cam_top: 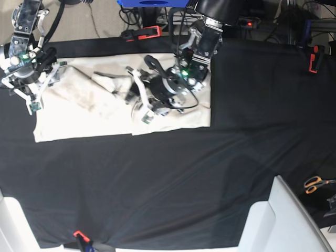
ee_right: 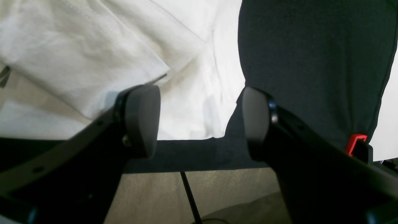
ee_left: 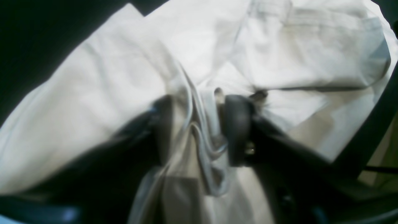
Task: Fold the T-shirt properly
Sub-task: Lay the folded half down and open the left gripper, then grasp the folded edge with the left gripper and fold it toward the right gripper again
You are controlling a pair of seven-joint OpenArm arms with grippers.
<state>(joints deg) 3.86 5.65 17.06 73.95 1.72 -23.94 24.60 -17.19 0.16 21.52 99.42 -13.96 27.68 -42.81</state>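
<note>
The cream T-shirt (cam_top: 89, 113) lies wrinkled on the black table cloth (cam_top: 173, 178), partly folded over itself at the back left of the base view. My left gripper (ee_left: 199, 130) is down on the shirt's middle. Its fingers (ee_left: 238, 130) stand apart, and a loose bunched fold of the T-shirt (ee_left: 279, 56) runs between them; this view is blurred. My right gripper (ee_right: 199, 121) hangs open over a corner of the T-shirt (ee_right: 93, 56) near the table edge, with nothing between its pads (ee_right: 141, 121). The right arm (cam_top: 21, 63) is at the shirt's left end.
Red clamps (cam_top: 142, 32) (cam_top: 314, 60) (cam_top: 79, 234) pin the cloth at the table's edges. Orange scissors (cam_top: 315, 184) lie at the far right. A white box (cam_top: 283, 220) stands at the front right. Beige floor (ee_right: 217, 186) shows past the table edge.
</note>
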